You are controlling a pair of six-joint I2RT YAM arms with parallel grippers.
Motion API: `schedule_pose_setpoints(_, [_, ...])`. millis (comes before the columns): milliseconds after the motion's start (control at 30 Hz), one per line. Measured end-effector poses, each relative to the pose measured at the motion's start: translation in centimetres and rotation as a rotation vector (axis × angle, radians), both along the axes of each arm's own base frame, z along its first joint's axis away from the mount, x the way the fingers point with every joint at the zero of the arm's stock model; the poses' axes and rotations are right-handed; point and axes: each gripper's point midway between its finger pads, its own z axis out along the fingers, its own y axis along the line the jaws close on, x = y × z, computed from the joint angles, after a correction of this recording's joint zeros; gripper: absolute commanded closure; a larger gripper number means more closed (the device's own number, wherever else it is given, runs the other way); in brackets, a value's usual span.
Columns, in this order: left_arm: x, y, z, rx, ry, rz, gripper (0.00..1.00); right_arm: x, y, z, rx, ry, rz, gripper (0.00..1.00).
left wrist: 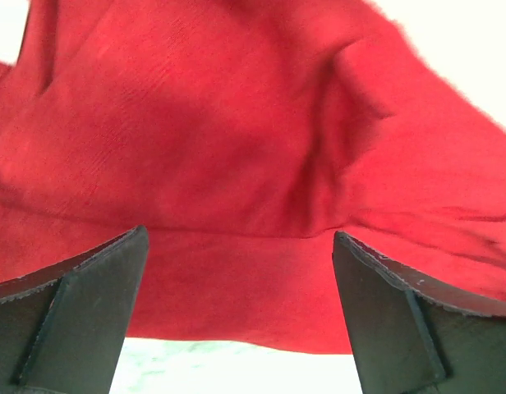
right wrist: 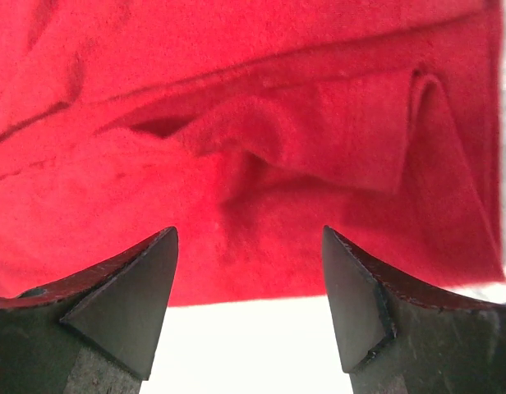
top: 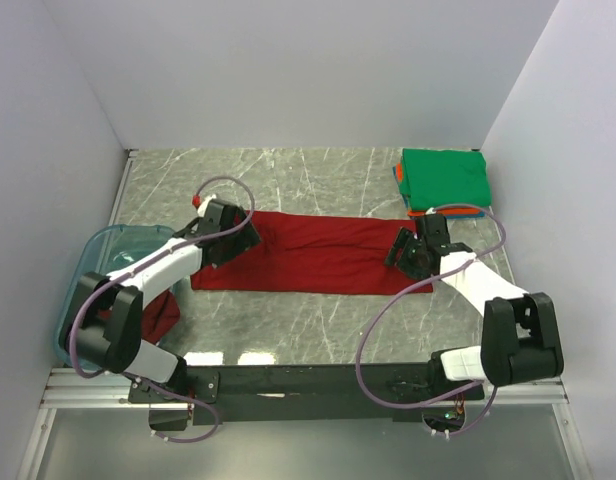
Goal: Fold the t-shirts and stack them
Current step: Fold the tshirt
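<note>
Red t-shirt [top: 318,262]: folded into a long band, flat across the middle of the worktop [top: 318,185], running left to right.
Left gripper [top: 243,235]: over the band's left end; jaws wide apart, nothing between.
Right gripper [top: 400,250]: over the band's right end; jaws apart, nothing clamped.
Green t-shirt [top: 445,178]: folded rectangle, top of the stack in the far right corner; orange t-shirt [top: 416,212] edge showing beneath.
Tub [top: 88,262]: translucent blue, at the left edge.
Maroon t-shirt [top: 160,315]: bunched at the tub's near side.

The grey marble table [top: 318,180] holds a red shirt [top: 318,265] in the middle, a folded pile [top: 444,178] far right, and a blue tub [top: 93,250] on the left.
</note>
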Motion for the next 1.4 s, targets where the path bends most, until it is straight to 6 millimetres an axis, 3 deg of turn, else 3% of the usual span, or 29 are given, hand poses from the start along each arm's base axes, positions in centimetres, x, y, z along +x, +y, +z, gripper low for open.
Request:
schedule_pose_setpoints(233, [-1.6, 0.9, -3.5, 0.003, 0.08, 0.037, 0.01, 2.0, 0.2, -2.0, 0.019, 0.007, -0.056, 0.23])
schedule_pose_setpoints(433, [-2.0, 1.5, -4.2, 0.0, 0.093, 0.056, 0.01, 5.0, -0.8, -1.2, -0.009, -0.062, -0.139, 0.22])
schedule_pose_setpoints(600, [-1.9, 1.7, -4.4, -0.006, 0.089, 0.064, 0.01, 9.7, -2.0, 2.4, -0.037, -0.151, -0.195, 0.21])
schedule_pose_setpoints(733, [-1.9, 1.8, -4.4, -0.008, 0.089, 0.072, 0.01, 14.6, -4.0, 6.8, -0.071, -0.235, -0.246, 0.2])
schedule_pose_setpoints(833, [-2.0, 1.9, -4.1, -0.012, 0.085, 0.074, 0.01, 15.9, -4.7, 9.2, -0.089, -0.275, -0.244, 0.2])
schedule_pose_setpoints(900, [-1.9, 1.8, -3.6, -0.019, 0.074, 0.074, 0.0, 15.8, -4.6, 10.0, -0.09, -0.286, -0.224, 0.19])
schedule_pose_setpoints(1000, [-1.6, 1.5, -3.0, -0.034, 0.063, 0.066, 0.01, 14.4, -4.0, 9.3, -0.076, -0.258, -0.18, 0.13])
schedule_pose_setpoints(1233, [2.5, -0.9, -3.7, -0.062, 0.098, 0.026, 0.01, 9.0, -0.1, 3.4, -0.091, -0.104, -0.032, 0.11])
schedule_pose_setpoints(1300, [3.6, -1.5, -4.5, -0.06, 0.123, 0.022, 0.01, 8.4, 0.7, 2.3, -0.09, -0.071, -0.006, 0.1])
schedule_pose_setpoints(1400, [5.7, -2.4, -4.3, -0.074, 0.118, 0.017, 0.01, 8.2, 1.0, 0.6, -0.097, -0.029, 0.003, 0.1])
